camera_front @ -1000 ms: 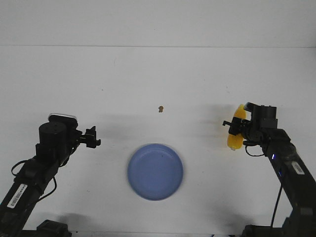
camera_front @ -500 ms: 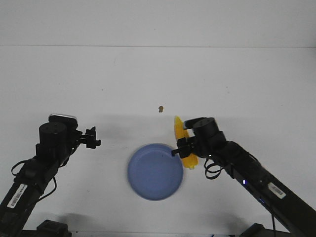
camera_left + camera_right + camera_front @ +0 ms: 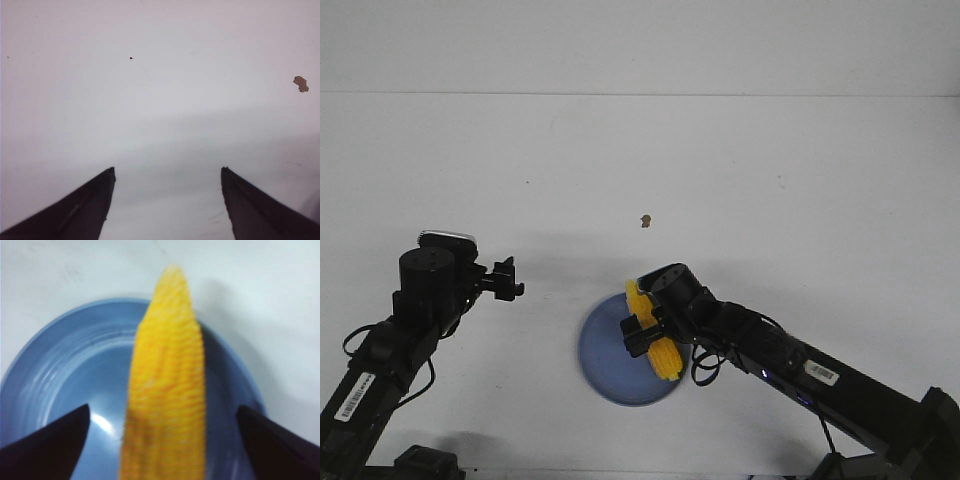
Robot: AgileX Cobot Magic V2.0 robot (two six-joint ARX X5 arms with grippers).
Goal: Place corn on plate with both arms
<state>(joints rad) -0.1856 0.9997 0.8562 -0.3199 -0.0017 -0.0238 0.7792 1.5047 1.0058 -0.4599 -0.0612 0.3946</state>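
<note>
Two arms are over the white table [image 3: 740, 160], and neither carries anything. The corn [image 3: 651, 343] sits within the open right gripper [image 3: 642, 333], running lengthwise between the fingers so that its tapered tip pokes out beyond them and its thicker end reaches back toward the wrist. From the right wrist view the cob [image 3: 167, 390] lies between the two dark fingers [image 3: 45, 445] with space on both sides, with the blue plate [image 3: 60, 365] spread out underneath it; the tip reaches the plate's far rim. In the front view the corn lies diagonally above the middle of the plate [image 3: 605, 375]; whether it touches the dish I cannot tell.

The right arm [image 3: 790, 370] stretches low and long from the near right corner, reaching inward to the plate at table centre. The left arm [image 3: 390, 340] stays folded on its own side, its wrist raised, well apart from the plate.

The right gripper is open around the cob. The left gripper [image 3: 506, 280] has its fingers [image 3: 80, 210] spread wide with nothing but bare table between them; a small brown speck [image 3: 300, 83] lies off to one side.
</note>
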